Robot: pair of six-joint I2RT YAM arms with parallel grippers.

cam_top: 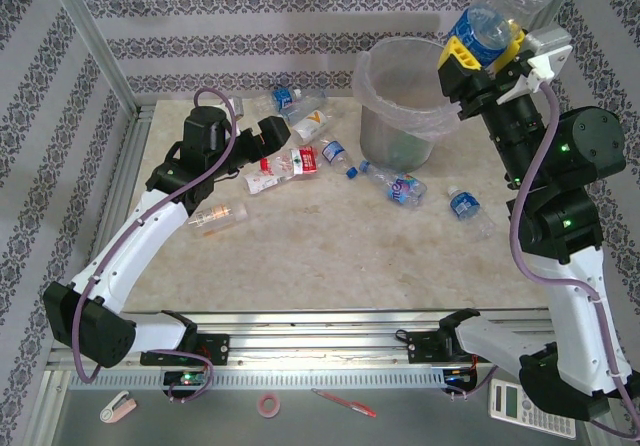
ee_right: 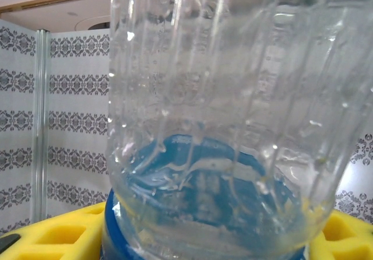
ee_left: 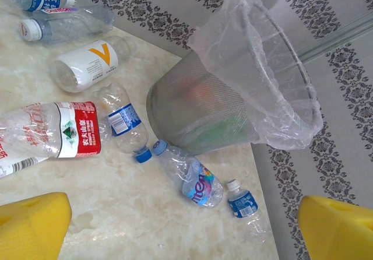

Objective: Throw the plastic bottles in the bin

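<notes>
Loose bottles [cam_top: 404, 188] lie flat on table [cam_top: 330, 256], strung from mid-right to the far-left pile; none matters for the coming move. Left gripper [cam_top: 280, 134] hangs over that pile, jaws spread wide, holding nothing. Left arm is stretched low, forward and inward.

Bin [cam_top: 395, 136] stands upright at far centre-right, bag-lined mouth up. Right gripper [cam_top: 485, 44] is up high, just right of the bin's rim, pinching held bottle [cam_top: 488, 24] across its blue label. The bottle's long axis runs diagonally up and right, away from the bin; I cannot tell which end has the cap. So the bin's mouth lies left of and below the gripper.

Right arm is the nearer one: it rises from its base, elbow bent, wrist tipped up. My read: it needs a short swing left to bring the bottle over the mouth before release. Let go here and it may hit the rim or fall outside.
</notes>
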